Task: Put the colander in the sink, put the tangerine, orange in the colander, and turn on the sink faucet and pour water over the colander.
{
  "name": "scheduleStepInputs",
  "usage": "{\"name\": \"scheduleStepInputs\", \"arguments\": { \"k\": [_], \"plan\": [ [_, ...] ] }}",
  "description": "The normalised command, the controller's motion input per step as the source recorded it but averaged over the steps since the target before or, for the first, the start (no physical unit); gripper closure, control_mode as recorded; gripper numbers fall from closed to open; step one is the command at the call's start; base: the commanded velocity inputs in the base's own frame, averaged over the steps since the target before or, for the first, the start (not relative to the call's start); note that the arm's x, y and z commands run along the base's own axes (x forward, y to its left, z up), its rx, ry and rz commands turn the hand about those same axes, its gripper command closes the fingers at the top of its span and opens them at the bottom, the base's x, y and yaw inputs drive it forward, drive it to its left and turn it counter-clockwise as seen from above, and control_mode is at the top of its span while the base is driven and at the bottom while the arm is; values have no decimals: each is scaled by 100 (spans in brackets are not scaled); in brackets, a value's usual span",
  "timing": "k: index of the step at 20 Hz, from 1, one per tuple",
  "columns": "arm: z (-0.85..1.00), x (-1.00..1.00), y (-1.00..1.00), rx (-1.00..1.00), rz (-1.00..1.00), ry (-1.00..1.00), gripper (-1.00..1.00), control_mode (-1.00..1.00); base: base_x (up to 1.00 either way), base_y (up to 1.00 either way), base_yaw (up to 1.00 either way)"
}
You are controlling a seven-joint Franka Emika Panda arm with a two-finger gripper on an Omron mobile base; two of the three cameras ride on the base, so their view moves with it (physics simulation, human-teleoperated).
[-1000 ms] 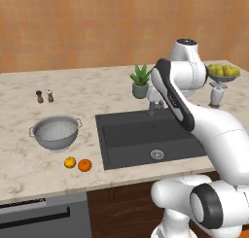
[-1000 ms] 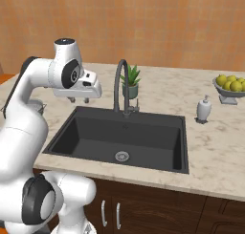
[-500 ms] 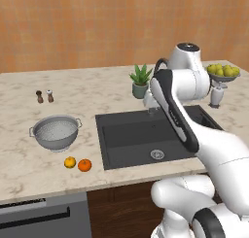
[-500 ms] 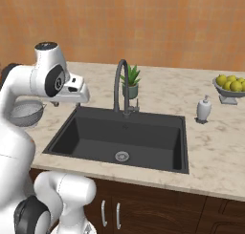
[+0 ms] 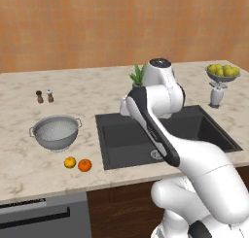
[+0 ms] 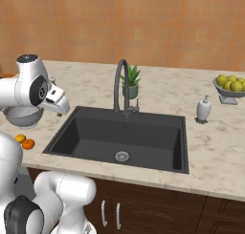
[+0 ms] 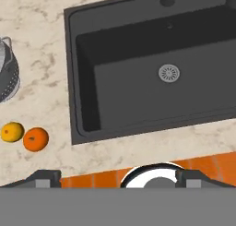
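The grey pierced colander [image 5: 55, 131] stands on the counter left of the sink [image 5: 113, 144]. In front of it, the tangerine and orange lie side by side: a yellow-orange fruit [image 5: 70, 162] and a deeper orange fruit [image 5: 84, 165]. From above, the hand view takes in the colander's rim [image 7: 7, 73], both fruits [image 7: 11, 131] [image 7: 36, 139] and the sink drain [image 7: 169, 73]. My gripper [image 7: 119, 178] is open, with nothing between its fingertips [image 7: 44, 177]. It hangs in the air above the sink's left side. The dark gooseneck faucet [image 6: 119, 85] stands behind the basin, and no water runs from it.
A potted plant [image 6: 130, 82] sits beside the faucet. A white soap dispenser [image 6: 204, 109] and a footed bowl of yellow-green fruit [image 6: 230, 87] stand to the right of the sink. Salt and pepper shakers [image 5: 44, 96] stand behind the colander.
The arm has swung left and lower, from over the sink's back left towards the colander side. The colander and both fruits have not moved.
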Motion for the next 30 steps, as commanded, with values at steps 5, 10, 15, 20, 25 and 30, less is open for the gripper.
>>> {"name": "scheduleStepInputs", "arguments": {
  "k": [5, 10, 15, 20, 25, 30],
  "plan": [
    [-19, 15, 62, 27, -24, 0, -100, -100, 0, 0, 0],
    [-17, 33, 69, 17, -21, -1, -100, -100, 0, 0, 0],
    [-3, 41, 50, 8, -2, 11, -100, -100, 0, 0, 0],
    [-27, 47, 57, 1, 0, 14, -100, -100, 0, 0, 0],
    [-22, 45, 62, 0, 0, 0, -100, -100, 0, 0, 0],
    [-34, 34, 52, 0, 0, 1, -100, -100, 0, 0, 0]
  ]
}}
